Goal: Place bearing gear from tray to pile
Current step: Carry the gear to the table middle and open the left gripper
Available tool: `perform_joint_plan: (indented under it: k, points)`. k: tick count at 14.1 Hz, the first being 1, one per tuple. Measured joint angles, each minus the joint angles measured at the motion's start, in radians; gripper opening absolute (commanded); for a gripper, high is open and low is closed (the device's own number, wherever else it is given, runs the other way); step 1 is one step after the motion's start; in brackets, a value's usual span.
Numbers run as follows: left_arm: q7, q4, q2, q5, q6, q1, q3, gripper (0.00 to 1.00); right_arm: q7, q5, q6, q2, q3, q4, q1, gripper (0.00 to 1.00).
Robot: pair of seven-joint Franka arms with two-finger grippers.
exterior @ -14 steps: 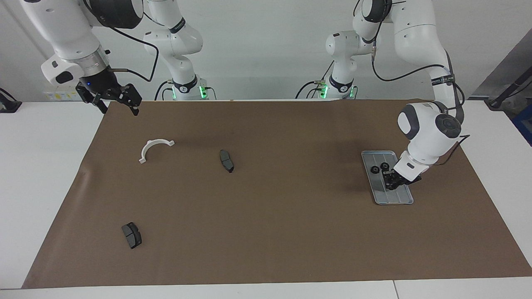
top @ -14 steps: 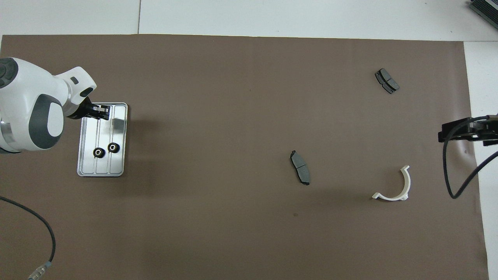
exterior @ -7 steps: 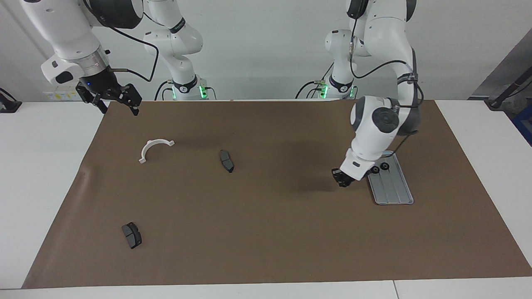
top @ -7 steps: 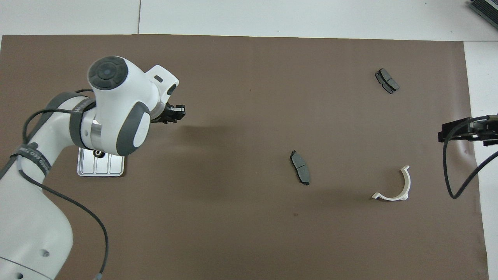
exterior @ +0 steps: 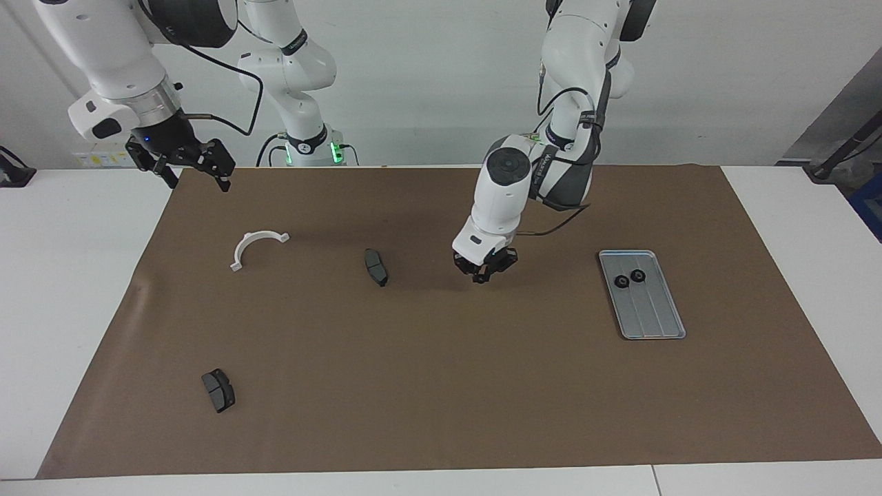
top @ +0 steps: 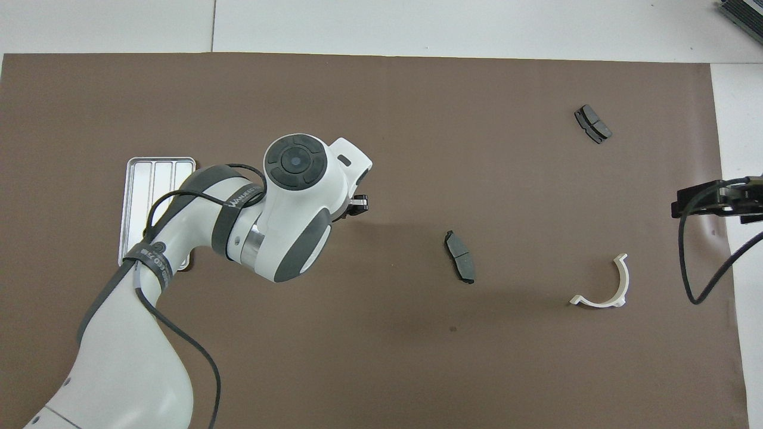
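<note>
The silver tray (exterior: 653, 324) (top: 136, 179) lies toward the left arm's end of the brown mat, with two black bearing gears (exterior: 621, 281) (exterior: 638, 275) side by side in the end nearer the robots. In the overhead view the left arm hides them. My left gripper (exterior: 484, 273) (top: 358, 205) hangs low over the middle of the mat, between the tray and a brake pad (exterior: 375, 266) (top: 460, 264), shut on a small dark bearing gear. The pile's white half-ring bracket (exterior: 252, 244) (top: 614, 291) lies toward the right arm's end. My right gripper (exterior: 196, 172) (top: 712, 201) waits open above the mat's corner there.
A second dark brake pad (exterior: 218, 390) (top: 592, 124) lies farther from the robots at the right arm's end. A black cable (top: 691, 262) hangs from the right gripper. The mat (exterior: 441, 386) covers most of the white table.
My left gripper has left the tray and travelled over the mat toward the middle brake pad, staying shut. Two gears stay in the tray. The right arm has not moved.
</note>
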Motion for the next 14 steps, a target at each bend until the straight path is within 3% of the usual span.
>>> perform_joint_plan:
  k: [1, 2, 4, 10, 14]
  points:
    - [-0.003, -0.011, 0.003, 0.000, 0.025, -0.021, 0.000, 0.05, 0.000, 0.000, 0.000, 0.000, 0.000, 0.000, 0.000, 1.00]
    - [-0.010, -0.023, 0.006, 0.000, 0.054, -0.037, 0.000, 0.23, 0.000, 0.000, 0.000, 0.000, 0.000, 0.000, 0.000, 1.00]
    - [-0.019, -0.036, 0.012, 0.000, 0.091, -0.050, 0.000, 1.00, 0.000, 0.000, 0.000, 0.000, 0.000, 0.000, 0.000, 1.00]
    - [-0.026, -0.029, 0.007, 0.000, 0.118, -0.033, 0.017, 1.00, 0.000, 0.000, 0.000, 0.000, 0.000, 0.000, 0.000, 1.00]
    - [0.037, -0.021, -0.036, 0.000, 0.102, 0.185, 0.031, 1.00, 0.000, 0.000, 0.000, 0.000, 0.000, 0.000, 0.000, 1.00]
